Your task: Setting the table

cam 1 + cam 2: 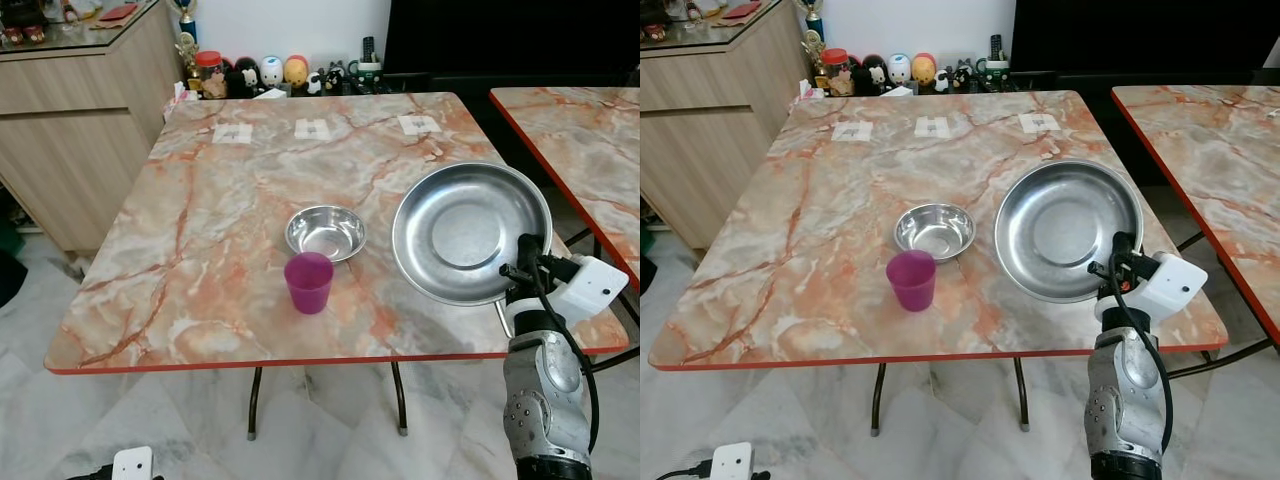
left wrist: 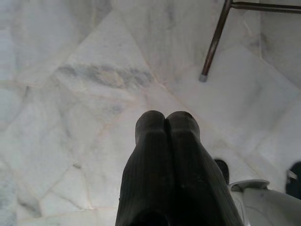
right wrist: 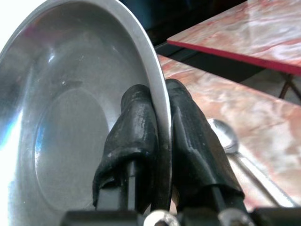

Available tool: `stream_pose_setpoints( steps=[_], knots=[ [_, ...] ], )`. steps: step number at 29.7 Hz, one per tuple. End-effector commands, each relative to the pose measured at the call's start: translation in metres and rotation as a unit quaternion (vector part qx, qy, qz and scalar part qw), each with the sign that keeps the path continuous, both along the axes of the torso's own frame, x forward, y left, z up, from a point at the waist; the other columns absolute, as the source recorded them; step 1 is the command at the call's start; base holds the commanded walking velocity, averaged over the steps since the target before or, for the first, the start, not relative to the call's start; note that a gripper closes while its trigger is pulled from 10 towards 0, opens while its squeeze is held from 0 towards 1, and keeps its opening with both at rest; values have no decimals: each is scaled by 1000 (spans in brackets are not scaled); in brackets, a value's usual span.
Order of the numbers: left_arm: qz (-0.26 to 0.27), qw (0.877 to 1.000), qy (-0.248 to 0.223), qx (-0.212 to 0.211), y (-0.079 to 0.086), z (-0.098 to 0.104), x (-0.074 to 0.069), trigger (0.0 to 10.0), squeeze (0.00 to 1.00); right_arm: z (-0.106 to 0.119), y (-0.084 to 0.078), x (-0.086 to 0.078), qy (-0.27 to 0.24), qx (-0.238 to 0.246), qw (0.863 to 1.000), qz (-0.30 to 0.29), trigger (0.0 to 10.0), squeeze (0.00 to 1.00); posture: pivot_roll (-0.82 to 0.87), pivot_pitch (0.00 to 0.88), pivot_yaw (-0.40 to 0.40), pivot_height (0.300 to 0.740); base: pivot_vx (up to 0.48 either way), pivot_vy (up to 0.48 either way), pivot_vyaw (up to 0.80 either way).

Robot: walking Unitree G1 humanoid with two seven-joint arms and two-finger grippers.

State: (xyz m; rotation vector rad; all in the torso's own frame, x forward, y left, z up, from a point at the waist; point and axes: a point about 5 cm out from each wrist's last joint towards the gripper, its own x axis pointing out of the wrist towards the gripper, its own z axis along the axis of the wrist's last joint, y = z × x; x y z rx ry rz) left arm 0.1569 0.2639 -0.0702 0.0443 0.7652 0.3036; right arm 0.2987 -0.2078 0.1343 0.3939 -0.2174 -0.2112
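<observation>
Clamped by the right gripper (image 3: 157, 141) at its near rim: a large round stainless-steel plate (image 1: 468, 232), tilted up off the orange-veined marble-look table (image 1: 200, 250) by the table's right edge, one black finger (image 3: 127, 141) inside the rim and one outside. Close to the middle of the near edge, a small shiny steel bowl (image 1: 325, 231) with a magenta plastic cup (image 1: 308, 282) just in front of it, upright; beside the plate, a metal spoon (image 3: 225, 139) lying on the tabletop. Hanging low over the pale marble floor (image 2: 70, 94) near a dark table leg (image 2: 214, 42), the left gripper (image 2: 165, 123), fingers pressed together on nothing.
</observation>
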Motion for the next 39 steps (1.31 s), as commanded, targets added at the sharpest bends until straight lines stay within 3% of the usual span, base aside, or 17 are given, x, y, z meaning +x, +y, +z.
stream_pose_setpoints(
  steps=[1,39],
  knots=[
    [-1,1000,19,12,1,-4,-8,10000,0,9,5,3,-24,2,1000,9,10000,0,-3,22,15,740,0,-465,0],
    [-4,1000,23,16,5,-2,-7,10000,0,3,5,3,-16,-7,1000,10,10000,0,-29,0,32,740,0,-461,0]
  ],
)
